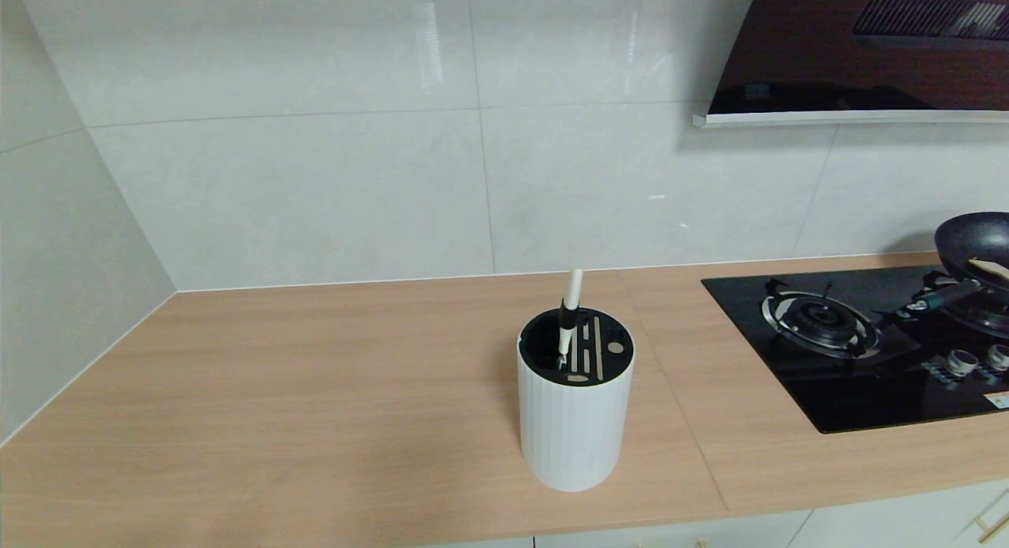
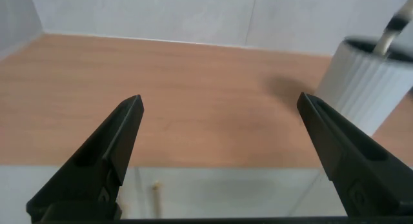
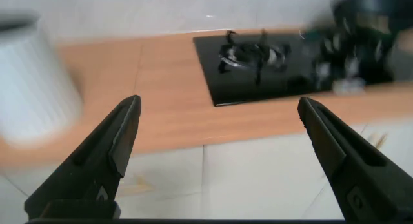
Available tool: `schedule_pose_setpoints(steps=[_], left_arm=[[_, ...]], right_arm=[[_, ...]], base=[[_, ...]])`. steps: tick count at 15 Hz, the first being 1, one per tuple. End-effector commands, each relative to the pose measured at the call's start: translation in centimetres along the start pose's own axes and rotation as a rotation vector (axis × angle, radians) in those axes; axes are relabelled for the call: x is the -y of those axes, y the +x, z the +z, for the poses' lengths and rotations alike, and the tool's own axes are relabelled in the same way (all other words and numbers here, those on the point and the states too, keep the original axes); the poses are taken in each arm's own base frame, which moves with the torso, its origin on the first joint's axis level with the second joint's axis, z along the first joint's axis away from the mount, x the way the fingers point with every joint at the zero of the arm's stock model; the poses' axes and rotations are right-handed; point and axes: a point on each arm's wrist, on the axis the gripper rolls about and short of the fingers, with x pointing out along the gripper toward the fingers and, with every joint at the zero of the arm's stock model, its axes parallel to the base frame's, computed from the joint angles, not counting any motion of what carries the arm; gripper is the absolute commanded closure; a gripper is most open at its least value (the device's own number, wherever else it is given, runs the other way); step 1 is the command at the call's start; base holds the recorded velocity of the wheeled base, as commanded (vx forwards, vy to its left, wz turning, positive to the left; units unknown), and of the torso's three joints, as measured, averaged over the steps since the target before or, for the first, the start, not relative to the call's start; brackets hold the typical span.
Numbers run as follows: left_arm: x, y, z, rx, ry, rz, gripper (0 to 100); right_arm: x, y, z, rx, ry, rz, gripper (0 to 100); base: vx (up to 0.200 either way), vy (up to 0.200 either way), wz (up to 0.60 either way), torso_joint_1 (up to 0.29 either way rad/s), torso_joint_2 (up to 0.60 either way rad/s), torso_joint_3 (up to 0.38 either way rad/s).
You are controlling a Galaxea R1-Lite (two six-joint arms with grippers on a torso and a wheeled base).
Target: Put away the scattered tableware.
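Status as I read it from the remote station:

1. Left gripper (image 2: 219, 101): jaws spread wide, nothing between them. It hangs in front of the wooden countertop (image 2: 193, 101), over the counter's front edge.
2. Right gripper (image 3: 218, 102): jaws equally wide apart, nothing held. It also sits off the front edge of the countertop, with the gas hob (image 3: 271, 62) beyond it.
3. Utensil holder (image 1: 575, 422): a white ribbed cylinder with a black slotted top, upright on the countertop (image 1: 315, 390), near the front edge and to the left of the gas hob (image 1: 851, 351). I also see it in the left wrist view (image 2: 368, 82) and, blurred, in the right wrist view (image 3: 32, 82).
4. Utensil (image 1: 569, 311): one piece with a cream-and-black handle stands handle-up in the holder's open compartment, just beside the slots, leaning slightly. I cannot tell what kind of utensil it is.
5. Dark pan (image 1: 973, 244): sits on the far right burner of the hob, a light-coloured item resting in it.
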Motion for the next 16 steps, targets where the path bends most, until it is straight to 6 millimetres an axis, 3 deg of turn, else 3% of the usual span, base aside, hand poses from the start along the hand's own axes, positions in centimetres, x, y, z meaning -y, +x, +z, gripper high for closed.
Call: schedule_pose_setpoints(steps=[1, 5, 7, 9, 12, 16], left_arm=[[0.01, 0.01, 0.03, -0.001, 0.000, -0.002, 0], [-0.08, 0.03, -0.30, -0.024, 0.276, 0.009, 0], [-0.01, 0.04, -0.33, -0.029, 0.285, -0.025, 0], [-0.31, 0.00, -0.66, -0.065, 0.247, 0.080, 0], [-0.29, 0.01, -0.61, -0.055, 0.196, 0.076, 0], [-0.29, 0.01, -0.61, -0.055, 0.187, 0.078, 0]], right_arm=[[-0.13, 0.02, -0.43, -0.048, -0.057, 0.072, 0], [-0.13, 0.00, -0.42, -0.049, -0.032, 0.068, 0], [-0.02, 0.02, -0.38, -0.039, -0.030, 0.015, 0], [-0.03, 0.03, -0.39, -0.042, -0.050, 0.020, 0], [-0.21, 0.52, -0.28, -0.109, -0.071, 0.103, 0], [-0.21, 0.01, -0.39, -0.042, -0.084, 0.108, 0]], base=[[0.000, 0.000, 0.00, 0.000, 0.00, 0.000], [0.000, 0.000, 0.00, 0.000, 0.00, 0.000], [0.000, 0.000, 0.00, 0.000, 0.00, 0.000], [0.000, 0.000, 0.00, 0.000, 0.00, 0.000], [0.000, 0.000, 0.00, 0.000, 0.00, 0.000], [0.000, 0.000, 0.00, 0.000, 0.00, 0.000]])
